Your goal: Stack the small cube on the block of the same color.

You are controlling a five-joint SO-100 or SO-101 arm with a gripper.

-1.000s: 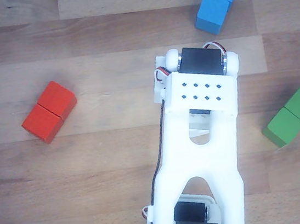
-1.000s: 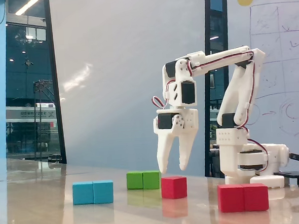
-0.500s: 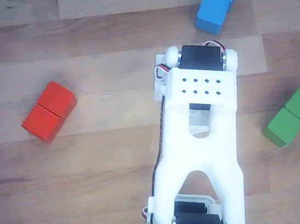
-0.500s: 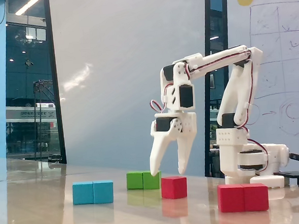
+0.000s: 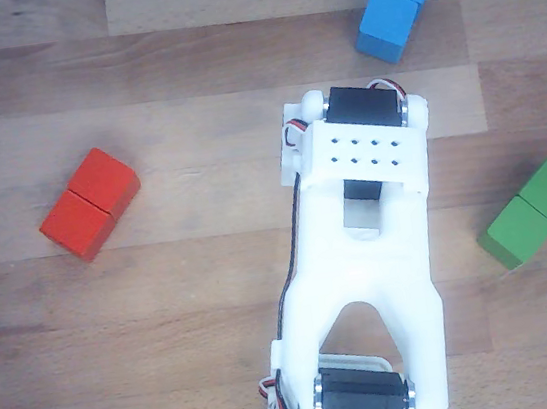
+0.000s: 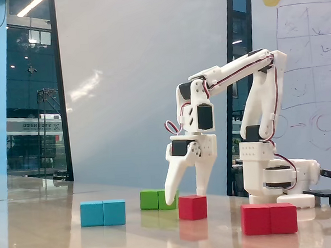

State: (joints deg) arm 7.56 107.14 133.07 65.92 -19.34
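Lowered since earlier, the white two-finger gripper straddles the small red cube, jaws open (green oblong block behind).

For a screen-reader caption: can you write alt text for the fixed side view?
A white robot arm reaches down with open jaws straddling the small red cube on a glossy table. A blue block lies at left, a green block behind the cube, and a red two-cube block at front right.

In the fixed view, I have the white arm arched over from its base at right, wrist pointing straight down mid-frame, tool low with its two fingers spread apart.
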